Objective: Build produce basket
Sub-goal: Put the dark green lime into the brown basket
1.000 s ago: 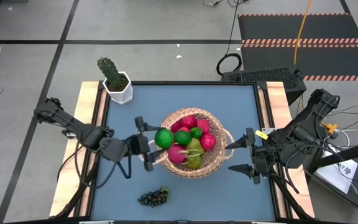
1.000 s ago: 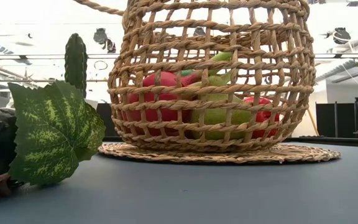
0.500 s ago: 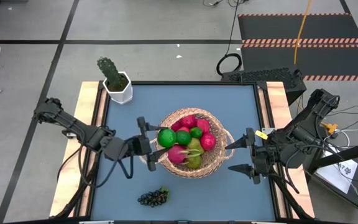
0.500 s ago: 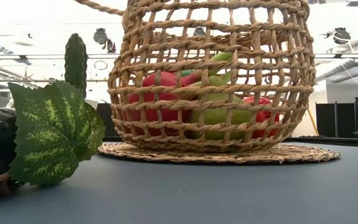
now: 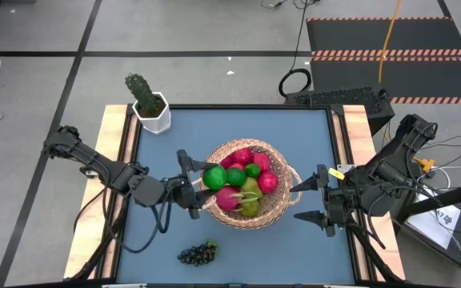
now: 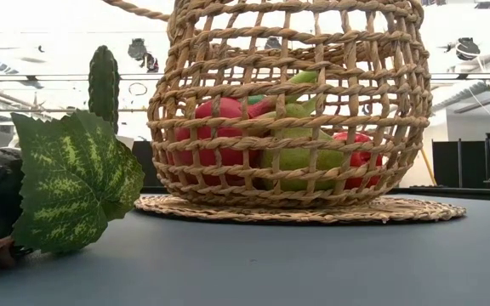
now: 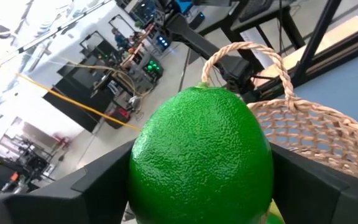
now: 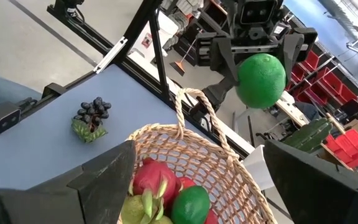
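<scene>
The round wicker basket [image 5: 274,204] stands by its flat base on the blue table's middle, and its open weave [image 6: 287,110] fills the low view. In it lies produce [image 5: 245,186]: red and pink fruit, green limes, yellow-green pears. My left gripper [image 5: 213,178] hovers at the basket's left rim, shut on a large green lime [image 7: 201,155]. My right gripper [image 5: 309,202] stands open just right of the basket with nothing between its fingers. A dark grape bunch [image 5: 198,254] with a leaf [image 6: 75,183] lies near the front edge. My left gripper pinches the lime by its two opposite sides [image 7: 140,174] between its two fingers [image 7: 98,186]. The fingers come about level from the table's left side. The lime [image 8: 261,79] is lifted clear, above the basket's left handle and rim.
A white pot with a green cactus [image 5: 146,100] stands at the table's far left corner. The basket's looped handles [image 8: 188,106] stick up at its left and right. Bare table lies in front of the basket, around the grapes.
My left gripper has rolled a little about the line it points along, carrying the lime with it; it has stayed in place above the basket's left rim.
</scene>
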You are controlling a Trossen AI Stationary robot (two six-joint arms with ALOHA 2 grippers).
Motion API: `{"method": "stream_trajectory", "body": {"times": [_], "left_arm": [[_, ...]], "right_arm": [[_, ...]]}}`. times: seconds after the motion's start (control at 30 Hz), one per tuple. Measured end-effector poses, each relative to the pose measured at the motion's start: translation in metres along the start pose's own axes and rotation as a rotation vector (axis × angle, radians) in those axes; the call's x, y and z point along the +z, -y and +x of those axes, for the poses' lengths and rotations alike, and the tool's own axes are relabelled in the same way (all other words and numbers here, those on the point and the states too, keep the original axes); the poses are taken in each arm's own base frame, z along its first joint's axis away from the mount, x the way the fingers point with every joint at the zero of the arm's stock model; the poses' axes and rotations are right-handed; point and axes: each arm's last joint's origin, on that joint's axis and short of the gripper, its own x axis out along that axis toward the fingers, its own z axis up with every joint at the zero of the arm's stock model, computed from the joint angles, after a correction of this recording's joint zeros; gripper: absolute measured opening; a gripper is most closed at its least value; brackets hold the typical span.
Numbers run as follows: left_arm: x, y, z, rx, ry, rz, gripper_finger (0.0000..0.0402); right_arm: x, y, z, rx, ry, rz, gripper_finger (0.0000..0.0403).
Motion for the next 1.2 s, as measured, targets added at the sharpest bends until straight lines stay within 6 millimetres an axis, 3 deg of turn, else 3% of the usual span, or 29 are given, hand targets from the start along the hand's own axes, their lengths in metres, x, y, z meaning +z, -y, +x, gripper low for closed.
{"method": "stream_trajectory", "body": {"times": [0.43, 0.67, 1.2], "left_arm": [[0.0, 0.0, 0.0, 0.0, 0.0, 0.033, 0.0324], [-0.0001, -0.0001, 0.0001, 0.001, -0.001, 0.197, 0.0324], [0.0, 0.0, 0.0, 0.0, 0.0, 0.37, 0.0324]], "right_arm": [[0.0003, 0.0001, 0.0, -0.001, 0.003, 0.002, 0.0348], [0.0003, 0.0001, 0.0, -0.001, 0.003, 0.002, 0.0348], [0.0003, 0.0002, 0.0, -0.001, 0.002, 0.002, 0.0348]]}}
